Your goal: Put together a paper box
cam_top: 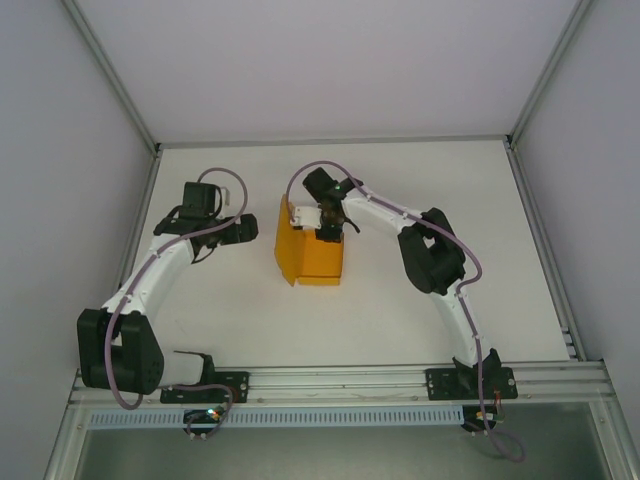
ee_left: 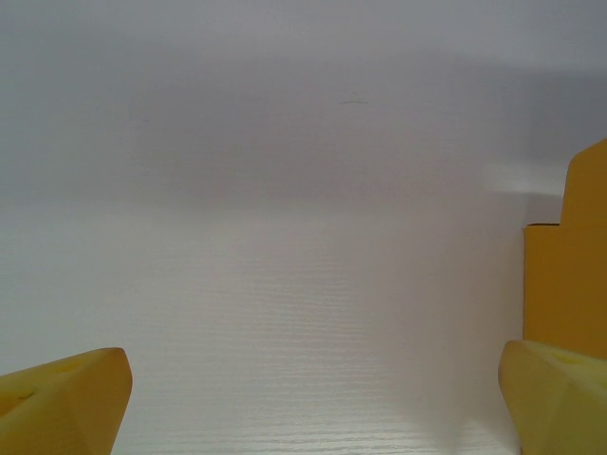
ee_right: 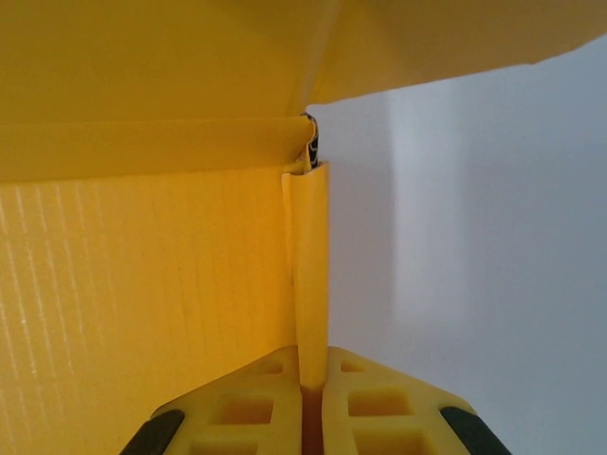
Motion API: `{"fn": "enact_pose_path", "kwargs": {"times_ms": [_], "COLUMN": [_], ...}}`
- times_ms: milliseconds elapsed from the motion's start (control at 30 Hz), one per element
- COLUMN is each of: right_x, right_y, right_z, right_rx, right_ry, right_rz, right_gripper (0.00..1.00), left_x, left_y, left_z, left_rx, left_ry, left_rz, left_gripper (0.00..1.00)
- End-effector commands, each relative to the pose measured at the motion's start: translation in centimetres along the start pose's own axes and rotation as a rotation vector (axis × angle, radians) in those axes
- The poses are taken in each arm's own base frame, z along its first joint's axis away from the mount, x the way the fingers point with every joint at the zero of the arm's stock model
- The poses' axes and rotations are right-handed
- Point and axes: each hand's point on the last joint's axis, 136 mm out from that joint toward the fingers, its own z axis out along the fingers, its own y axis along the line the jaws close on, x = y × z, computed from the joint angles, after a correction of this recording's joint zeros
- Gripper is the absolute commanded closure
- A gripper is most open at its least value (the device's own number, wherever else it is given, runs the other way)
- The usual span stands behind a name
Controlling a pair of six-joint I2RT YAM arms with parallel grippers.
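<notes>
The paper box (cam_top: 312, 252) is orange-yellow card, partly folded, on the white table between the two arms. My right gripper (cam_top: 331, 226) is over the box's far edge. In the right wrist view the right gripper (ee_right: 313, 379) is shut on a narrow upright wall edge of the paper box (ee_right: 311, 265), with a broad panel to its left and a flap overhead. My left gripper (cam_top: 247, 231) stands just left of the box, apart from it. In the left wrist view the left gripper (ee_left: 313, 408) is open over bare table, and the paper box (ee_left: 569, 275) shows at the right edge.
The white table (cam_top: 400, 310) is boxed in by pale walls at the left, right and back. A metal rail (cam_top: 340, 380) carrying both arm bases runs along the near edge.
</notes>
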Motion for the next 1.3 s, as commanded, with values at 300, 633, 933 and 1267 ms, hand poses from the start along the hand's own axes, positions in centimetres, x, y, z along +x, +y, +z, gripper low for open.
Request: {"fn": "enact_pose_path", "kwargs": {"times_ms": [300,633,933,1267], "right_x": [5.0,-1.2,0.8,2.7], "right_y": [0.0,-4.8,-1.4,-1.0], "right_z": [3.0,-14.5,-25.2,-24.4], "right_rx": [0.084,0.401,0.281,0.210], "right_ry": [0.162,-0.628,-1.138,-1.220], "right_rz": [0.093,0.508,0.773,1.009], "right_gripper": [1.00,1.00,1.00,1.00], "left_x": [-0.7,-3.1,-5.5,-4.5], "left_y": [-0.4,-2.4,-9.7,-20.9], "left_z": [-1.3,-0.1,1.3,-2.7], "left_rx": [-0.006,0.173,0.580,1.074], "left_ry": [-0.037,-0.089,-0.067,-0.079], "left_rz": [-0.005,-0.064,0.010,0.222], "left_gripper": [0.00,0.00,0.00,0.00]}}
